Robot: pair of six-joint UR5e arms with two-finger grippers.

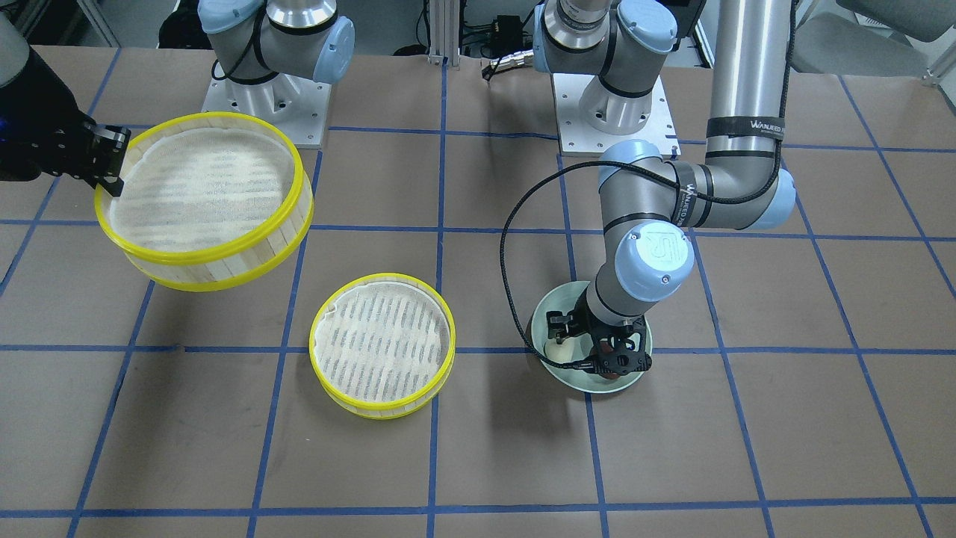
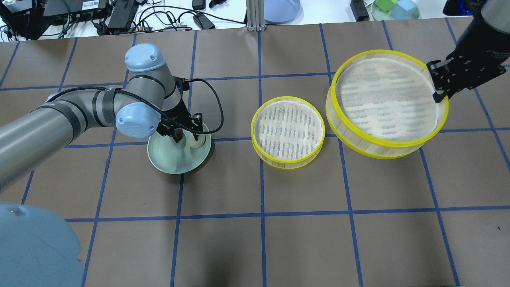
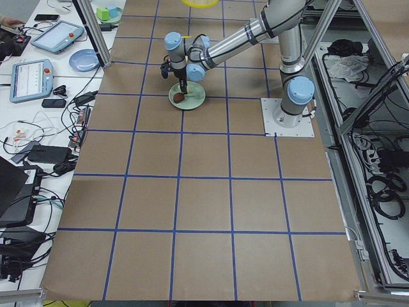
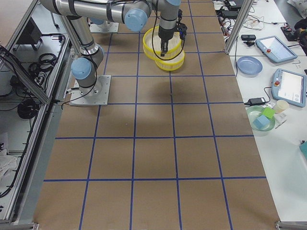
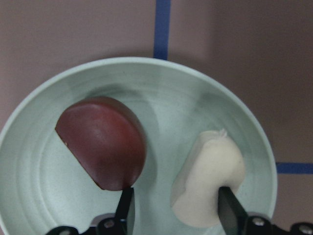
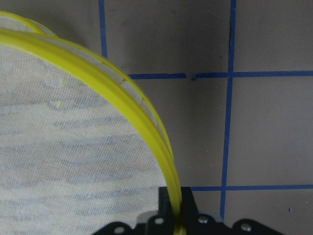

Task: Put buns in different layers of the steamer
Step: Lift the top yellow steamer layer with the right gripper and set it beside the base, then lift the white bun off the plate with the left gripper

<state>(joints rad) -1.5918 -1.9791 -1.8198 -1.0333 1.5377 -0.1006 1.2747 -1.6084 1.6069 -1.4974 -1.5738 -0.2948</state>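
Lying side by side on the pale green plate point(image 5: 161, 73), the two buns did not touch: the dark reddish-brown bun point(image 5: 102, 144) sat on the left in the left wrist view and the cream-white bun point(image 5: 208, 171) on the right. The left gripper point(image 5: 176, 209) hung low over that plate with its jaws spread wide. One finger stood in the gap between the two buns and the other showed in front of the white bun's far side, so the jaws bracketed the white bun without pressing on it. The plate rested on the brown desk point(image 2: 303, 239), in the left half of the overhead view, over a blue tape line. To its right in that view, one steamer layer point(image 2: 289, 162) sat flat on the desk, yellow rim up and whitish mesh floor showing. Just beyond it, the second steamer layer point(image 2: 374, 147) was raised off the desk and slightly tilted. The right gripper point(image 2: 439, 95) carried it, jaws pinched narrow on its yellow rim and wall at the outer edge. The right wrist view showed the rim running straight between the fingers.
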